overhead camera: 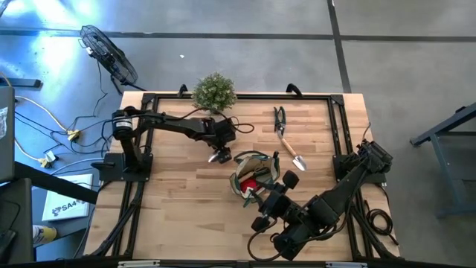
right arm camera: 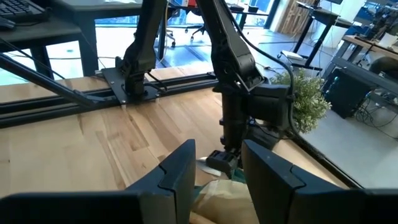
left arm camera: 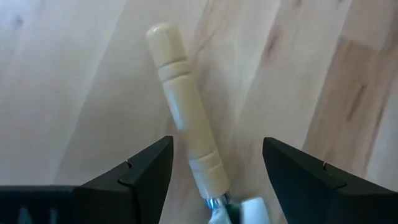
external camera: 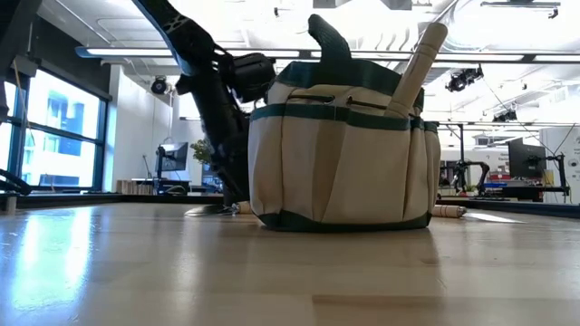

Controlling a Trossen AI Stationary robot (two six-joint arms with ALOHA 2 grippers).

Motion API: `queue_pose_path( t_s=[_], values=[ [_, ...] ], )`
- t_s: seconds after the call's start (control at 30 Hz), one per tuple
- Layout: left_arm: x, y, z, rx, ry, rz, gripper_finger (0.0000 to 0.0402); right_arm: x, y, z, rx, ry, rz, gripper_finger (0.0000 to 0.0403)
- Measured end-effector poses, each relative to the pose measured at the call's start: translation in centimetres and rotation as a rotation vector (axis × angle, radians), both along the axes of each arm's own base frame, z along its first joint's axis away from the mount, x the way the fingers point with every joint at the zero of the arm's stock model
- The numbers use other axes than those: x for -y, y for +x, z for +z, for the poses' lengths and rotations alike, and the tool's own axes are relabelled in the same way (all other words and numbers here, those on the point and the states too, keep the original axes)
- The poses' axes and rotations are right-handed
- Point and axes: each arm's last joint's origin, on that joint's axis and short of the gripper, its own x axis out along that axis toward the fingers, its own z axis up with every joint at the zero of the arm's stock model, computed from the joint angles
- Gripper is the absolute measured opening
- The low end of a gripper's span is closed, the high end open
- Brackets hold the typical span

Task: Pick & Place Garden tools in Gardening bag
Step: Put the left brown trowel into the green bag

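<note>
The olive and tan gardening bag [overhead camera: 253, 175] stands upright mid-table. It holds a red piece [overhead camera: 258, 177], a wooden handle [external camera: 421, 63] and a green handle [external camera: 331, 41] that stick up out of its mouth. My left gripper [overhead camera: 219, 156] is open, pointing down just left of the bag, its fingers on either side of a wooden-handled tool [left arm camera: 189, 121] that lies flat on the table, without touching it. My right gripper [overhead camera: 256, 195] is open and empty at the bag's near rim [right arm camera: 217, 193]. Dark snips [overhead camera: 279, 117] and a wooden-handled trowel [overhead camera: 290, 151] lie on the table beyond the bag.
A bushy potted plant [overhead camera: 214, 91] stands at the far edge behind my left arm. A black frame rail [overhead camera: 245, 97] runs around the table. Bare wood lies at the near left [overhead camera: 178, 216].
</note>
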Motion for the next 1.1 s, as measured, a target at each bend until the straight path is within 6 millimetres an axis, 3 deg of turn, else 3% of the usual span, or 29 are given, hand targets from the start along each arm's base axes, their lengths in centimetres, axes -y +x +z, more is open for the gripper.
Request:
queue_pose_path(
  t_s=[0.67, 0.87, 1.1],
  values=[
    [-0.1, 0.4, -1.8, -0.047, 0.013, -0.010, 0.0227, -0.1, 0.1, 0.0, 0.001, 0.029, 0.014, 0.0121],
    [-0.2, 0.4, -2.5, -0.071, 0.019, -0.010, 0.0175, -0.2, 0.2, 0.0, -0.004, 0.053, 0.028, 0.0121],
    [-0.3, 0.6, -2.6, -0.062, 0.044, -0.058, 0.0064, -0.3, 0.2, 0.1, 0.002, 0.058, 0.030, 0.0121]
  ],
)
